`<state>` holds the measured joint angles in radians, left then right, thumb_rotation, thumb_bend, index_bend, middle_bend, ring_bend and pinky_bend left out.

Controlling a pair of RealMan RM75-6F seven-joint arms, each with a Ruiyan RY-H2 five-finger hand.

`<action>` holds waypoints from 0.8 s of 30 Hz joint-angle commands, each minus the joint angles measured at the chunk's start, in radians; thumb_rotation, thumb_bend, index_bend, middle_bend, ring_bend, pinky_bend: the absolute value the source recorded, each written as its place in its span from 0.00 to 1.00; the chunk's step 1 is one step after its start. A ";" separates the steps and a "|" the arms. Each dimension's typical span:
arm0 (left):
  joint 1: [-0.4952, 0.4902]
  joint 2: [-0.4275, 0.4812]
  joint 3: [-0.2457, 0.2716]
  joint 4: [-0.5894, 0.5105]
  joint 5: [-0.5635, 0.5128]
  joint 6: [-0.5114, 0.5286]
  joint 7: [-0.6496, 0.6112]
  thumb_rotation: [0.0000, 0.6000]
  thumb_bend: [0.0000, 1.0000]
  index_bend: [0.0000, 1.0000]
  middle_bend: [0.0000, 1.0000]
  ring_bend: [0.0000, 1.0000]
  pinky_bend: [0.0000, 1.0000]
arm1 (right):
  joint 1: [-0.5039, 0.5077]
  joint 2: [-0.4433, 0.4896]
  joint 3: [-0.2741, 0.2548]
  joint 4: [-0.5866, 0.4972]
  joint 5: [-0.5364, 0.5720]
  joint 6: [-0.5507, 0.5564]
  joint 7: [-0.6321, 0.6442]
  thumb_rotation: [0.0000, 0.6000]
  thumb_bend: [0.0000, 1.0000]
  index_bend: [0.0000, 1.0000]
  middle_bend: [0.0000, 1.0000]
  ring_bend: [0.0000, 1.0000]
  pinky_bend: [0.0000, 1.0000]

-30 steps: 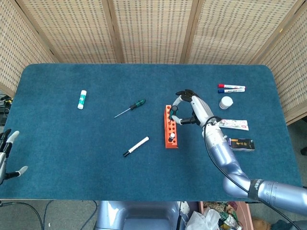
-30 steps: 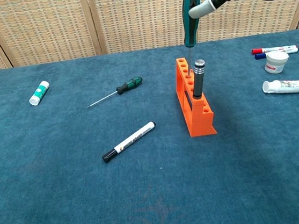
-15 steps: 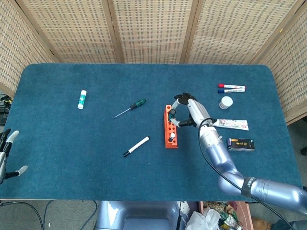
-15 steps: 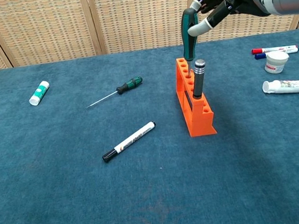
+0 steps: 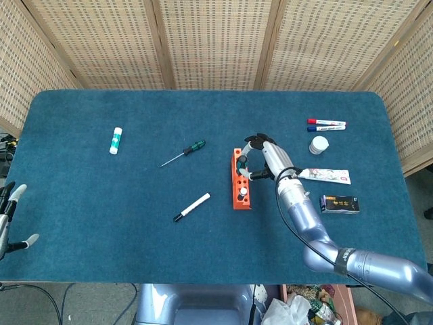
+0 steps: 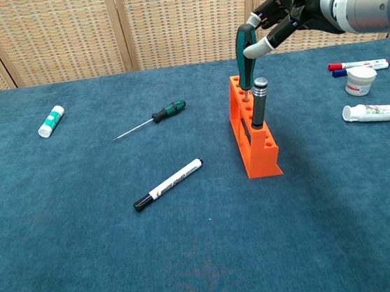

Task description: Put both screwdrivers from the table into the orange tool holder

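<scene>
Right hand raised and closed, left hand raised at the edge

The right hand (image 6: 286,14) is held above the worktop, its fingers (image 6: 261,45) curled around a screwdriver handle (image 6: 244,54). The left hand (image 5: 9,220) is seen at the frame's lower left, fingers spread, nothing held.

Open cloth lies left of the right hand (image 6: 286,19) around the loose screwdriver (image 6: 151,118); a marker (image 6: 168,185) lies nearer the camera, while the orange holder (image 6: 254,139) and its upright grey tool (image 6: 259,101) crowd directly beneath.
</scene>
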<state>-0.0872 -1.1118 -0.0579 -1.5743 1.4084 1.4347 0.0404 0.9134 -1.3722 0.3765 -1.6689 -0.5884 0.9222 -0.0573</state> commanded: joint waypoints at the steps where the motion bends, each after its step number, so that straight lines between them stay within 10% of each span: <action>1: 0.000 0.000 0.000 0.000 -0.001 -0.001 0.000 1.00 0.00 0.00 0.00 0.00 0.00 | 0.002 -0.005 -0.002 0.005 0.001 -0.002 -0.005 1.00 0.39 0.65 0.18 0.00 0.04; 24: -0.001 -0.001 -0.001 0.000 -0.004 -0.002 0.000 1.00 0.00 0.00 0.00 0.00 0.00 | 0.006 -0.031 -0.008 0.044 0.010 -0.043 -0.014 1.00 0.39 0.65 0.18 0.00 0.04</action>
<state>-0.0884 -1.1124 -0.0589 -1.5738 1.4041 1.4322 0.0405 0.9199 -1.4037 0.3681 -1.6256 -0.5763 0.8808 -0.0731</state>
